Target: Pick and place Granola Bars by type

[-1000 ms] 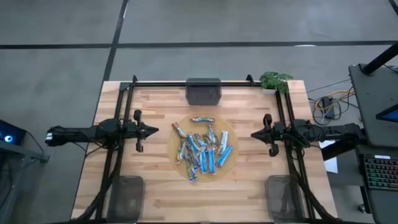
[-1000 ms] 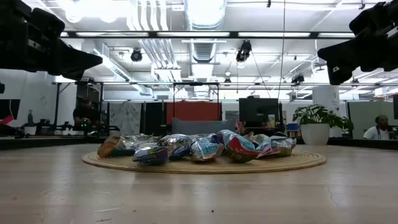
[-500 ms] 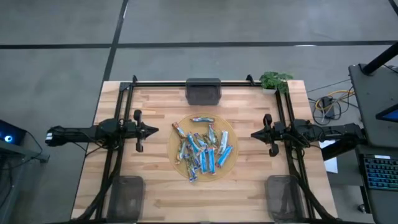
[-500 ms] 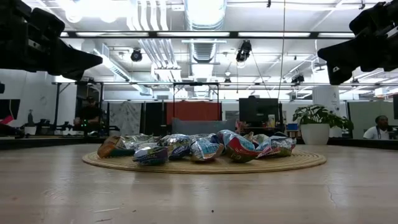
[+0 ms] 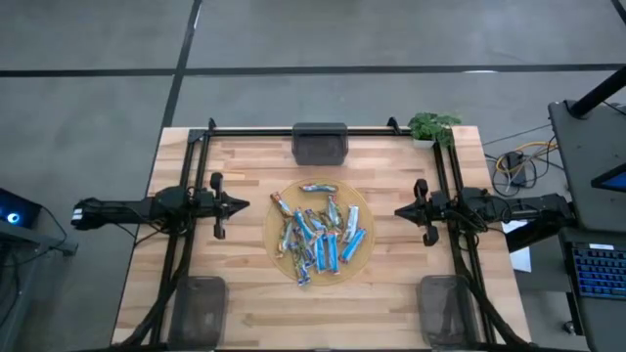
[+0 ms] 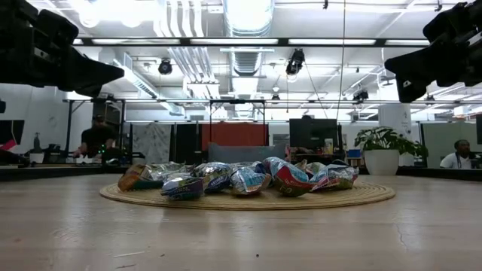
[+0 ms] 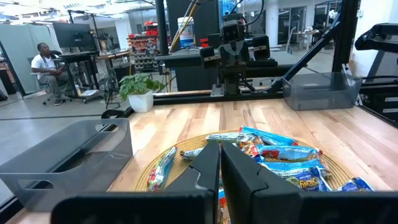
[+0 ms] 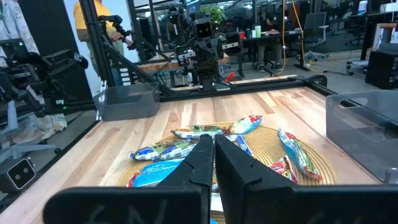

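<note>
At the worktop's centre I've got the Granola Bars (image 5: pixel 318 236) heaped on a round woven mat (image 5: pixel 278 246), bright blue, blue-white and red/orange-brown wrappers mixed together and overlapping. One bar lies a bit apart at the mat's far rim, the rest crowd the middle and near side. From the low view the pile (image 6: pixel 241 179) is a shallow mound, nothing lifted off it.

My left gripper (image 5: pixel 245 204) sits over the left side of the worktop, tip pointing at the mat, just short of its rim, held above the surface and touching nothing. Fingers (image 7: pixel 208 163) pressed together, nothing between them. My right gripper (image 5: pixel 399 210) mirrors it on the right side, also aimed at the mat and clear of it, fingers (image 8: pixel 202 155) pressed together, nothing in them. Both arms hang high in the low view, well above the bars.

Three translucent grey bins: one (image 5: pixel 320 143) at the middle of the far edge, one (image 5: pixel 200 301) by the near-left corner, one (image 5: pixel 446 301) by the near-right corner. I can't see any bars in them.

Small potted plant (image 5: pixel 431 127) at the far-right corner. Black frame rail (image 5: pixel 264 130) runs along the far edge.

Off the worktop: a person (image 7: pixel 45 65) seated at a desk in the left wrist view, another person (image 6: pixel 96 137) standing in the background of the low view.
</note>
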`<state>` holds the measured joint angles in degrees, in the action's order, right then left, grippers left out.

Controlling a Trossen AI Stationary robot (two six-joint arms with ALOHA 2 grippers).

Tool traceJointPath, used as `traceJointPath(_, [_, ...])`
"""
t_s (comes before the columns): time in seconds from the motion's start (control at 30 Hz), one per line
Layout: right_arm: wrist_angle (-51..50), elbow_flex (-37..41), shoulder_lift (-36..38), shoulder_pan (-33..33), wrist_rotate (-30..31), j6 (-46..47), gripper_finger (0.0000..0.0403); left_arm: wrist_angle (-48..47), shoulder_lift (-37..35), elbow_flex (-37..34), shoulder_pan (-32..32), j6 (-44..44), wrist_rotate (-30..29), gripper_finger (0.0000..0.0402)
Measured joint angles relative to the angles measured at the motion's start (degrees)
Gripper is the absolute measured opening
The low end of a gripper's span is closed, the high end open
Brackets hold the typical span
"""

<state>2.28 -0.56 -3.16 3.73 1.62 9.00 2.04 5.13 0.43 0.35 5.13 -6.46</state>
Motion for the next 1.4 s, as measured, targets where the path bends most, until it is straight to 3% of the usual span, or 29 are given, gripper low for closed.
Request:
traceJointPath(0.53, [0.01,0.0,0.0,-0.02,-0.01,-0.04,0.0009,0.0,0.0,0.0,-0.01,0.0,0.0,0.0])
traceJointPath(0.8, [-0.01,0.0,0.0,-0.04,0.01,-15.42,0.0009,0.0,0.0,0.0,0.01,0.0,0.0,0.0])
traceJointPath(1.4, [0.03,0.0,0.0,0.01,0.01,-10.93,0.0009,0.0,0.0,0.0,0.01,0.0,0.0,0.0])
